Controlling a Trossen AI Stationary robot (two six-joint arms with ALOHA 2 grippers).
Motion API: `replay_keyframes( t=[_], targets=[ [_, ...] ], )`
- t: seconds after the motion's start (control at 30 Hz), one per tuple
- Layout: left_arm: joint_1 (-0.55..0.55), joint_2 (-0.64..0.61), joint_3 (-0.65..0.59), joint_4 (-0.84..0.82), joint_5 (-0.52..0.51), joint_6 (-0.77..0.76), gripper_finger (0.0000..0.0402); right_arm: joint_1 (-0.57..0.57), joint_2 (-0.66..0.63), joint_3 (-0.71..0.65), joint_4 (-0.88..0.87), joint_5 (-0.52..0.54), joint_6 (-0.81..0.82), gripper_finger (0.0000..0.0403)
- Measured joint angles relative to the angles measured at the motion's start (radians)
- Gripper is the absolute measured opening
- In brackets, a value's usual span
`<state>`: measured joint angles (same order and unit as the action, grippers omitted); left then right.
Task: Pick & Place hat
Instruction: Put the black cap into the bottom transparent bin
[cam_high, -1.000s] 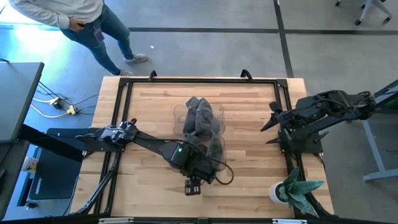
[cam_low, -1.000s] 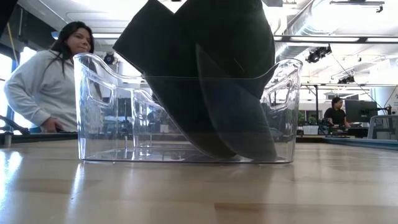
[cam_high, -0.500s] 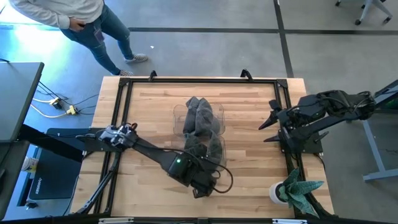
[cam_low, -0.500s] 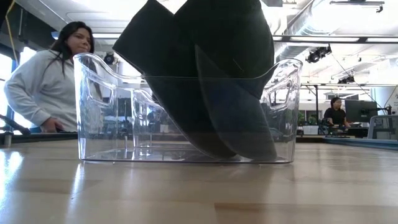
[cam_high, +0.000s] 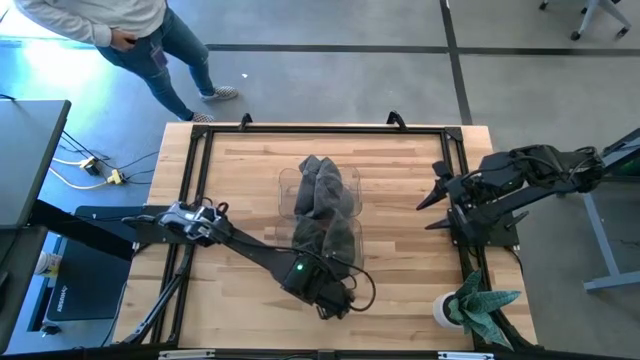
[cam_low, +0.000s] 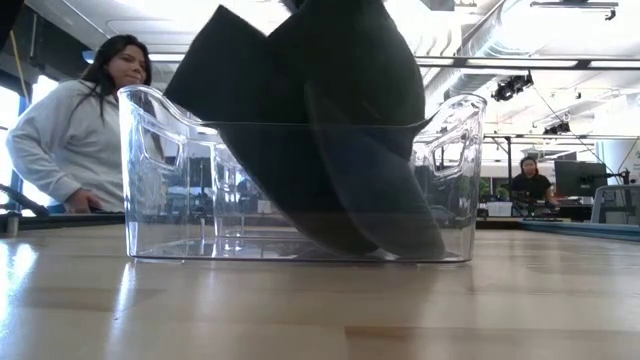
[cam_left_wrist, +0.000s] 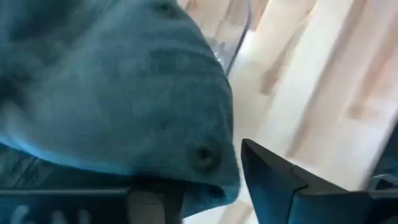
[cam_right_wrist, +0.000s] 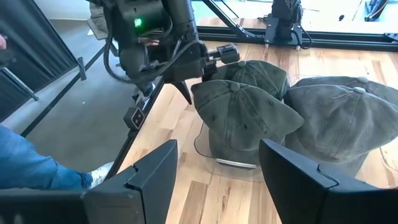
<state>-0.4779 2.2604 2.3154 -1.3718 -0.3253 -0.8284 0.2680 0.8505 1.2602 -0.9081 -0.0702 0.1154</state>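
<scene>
Four olive-grey baseball caps (cam_high: 320, 205) stand stacked in two clear plastic bins (cam_high: 285, 185) at mid-table in the high view; the left gripper (cam_high: 337, 290) sits at the near end of that row, while the right gripper (cam_high: 436, 200) waits well to the right. Low view: dark caps (cam_low: 320, 130) lean inside a bin (cam_low: 150, 200), a person (cam_low: 70, 130) behind. Left wrist view: a cap's crown (cam_left_wrist: 124, 106) fills the gap between narrowing fingers (cam_left_wrist: 273, 180); whether they grip it I cannot tell. Right wrist view: its own fingers (cam_right_wrist: 298, 168) stand wide apart, nothing between.
</scene>
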Motion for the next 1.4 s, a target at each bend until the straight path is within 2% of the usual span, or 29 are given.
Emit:
replay_keyframes(
  t=[0.13, 0.27, 0.33, 0.53, 0.73, 0.9, 1.1, 1.23, 1.4],
  targets=[
    [0.0, -0.006, 0.003, 0.041, 0.047, -0.109, 0.0093, 0.0, 0.0, 0.0, 0.0, -0.011, 0.008, 0.0221],
    [0.0, -0.004, 0.003, 0.078, 0.046, -0.211, 0.0023, 0.0, 0.0, 0.0, 0.0, -0.013, 0.008, 0.0218],
    [0.0, -0.004, 0.003, 0.092, 0.047, -0.261, 0.0007, 0.0, 0.0, 0.0, 0.0, -0.013, 0.005, 0.0217],
    [0.009, -0.004, 0.003, 0.104, 0.114, -0.468, 0.002, 0.0, 0.0, 0.0, 0.0, -0.013, -0.003, 0.0216],
    [0.04, -0.004, 0.003, 0.106, 0.133, -0.625, 0.0004, 0.0, 0.0, 0.0, 0.0, -0.018, -0.007, 0.0217],
    [0.068, -0.004, 0.008, 0.106, 0.161, -0.7, 0.0004, 0.0, 0.0, 0.0, 0.0, -0.042, -0.011, 0.0213],
    [0.073, -0.005, 0.022, 0.106, 0.187, -0.7, 0.0006, 0.0, 0.0, 0.0, 0.0, -0.049, -0.011, 0.0212],
    [0.073, -0.005, 0.022, 0.096, 0.207, -0.696, 0.0038, 0.0, 0.0, 0.0, 0.0, -0.049, -0.011, 0.0213],
    [0.071, -0.039, 0.022, 0.093, 0.208, -0.696, 0.012, 0.0, 0.001, 0.0, 0.0, -0.06, -0.012, 0.0212]
  ],
)
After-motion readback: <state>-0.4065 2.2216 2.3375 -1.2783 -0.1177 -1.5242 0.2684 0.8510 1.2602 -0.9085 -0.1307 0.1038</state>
